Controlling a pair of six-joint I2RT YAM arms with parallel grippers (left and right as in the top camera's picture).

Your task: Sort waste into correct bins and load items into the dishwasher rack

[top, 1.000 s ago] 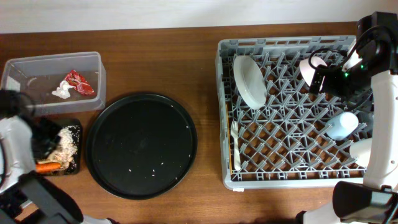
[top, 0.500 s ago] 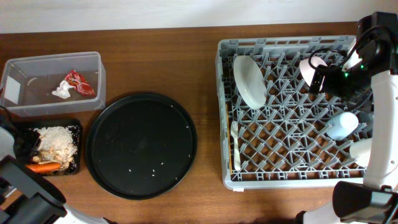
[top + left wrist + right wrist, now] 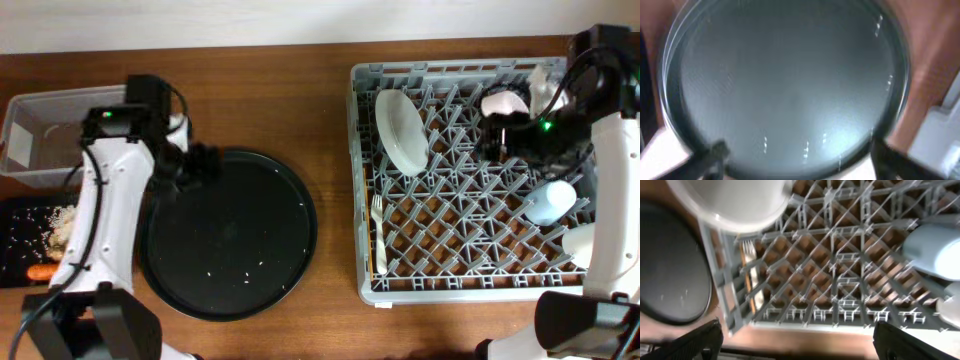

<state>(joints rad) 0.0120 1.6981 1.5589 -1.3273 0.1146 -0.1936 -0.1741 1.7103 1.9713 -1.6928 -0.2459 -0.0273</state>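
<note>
My left gripper (image 3: 203, 165) hangs open over the left edge of the round black tray (image 3: 235, 235), which fills the blurred left wrist view; nothing lies between its fingers (image 3: 715, 154). The clear tub (image 3: 40, 125) is partly hidden by the left arm. Beige food scraps (image 3: 62, 225) and an orange carrot (image 3: 42, 271) lie in the shallow black tray (image 3: 15, 215). The grey dishwasher rack (image 3: 470, 285) holds a white shallow bowl (image 3: 402, 130), a smaller white bowl (image 3: 505, 103), a fork (image 3: 378, 235), a light blue cup (image 3: 550, 200) and a cream cup (image 3: 582, 240). My right gripper (image 3: 497, 135) is open above the rack.
The round black tray carries a few pale crumbs (image 3: 215, 272). In the right wrist view the rack's front wall (image 3: 840, 325) runs just above bare wooden table (image 3: 805, 342), with the round tray (image 3: 670, 275) at the left. The left arm (image 3: 110, 190) crosses the tub and the black tray.
The left arm has swung from the shallow black tray at the far left up and right to the round tray's edge, and its jaws have opened. The right arm shifted slightly left.
</note>
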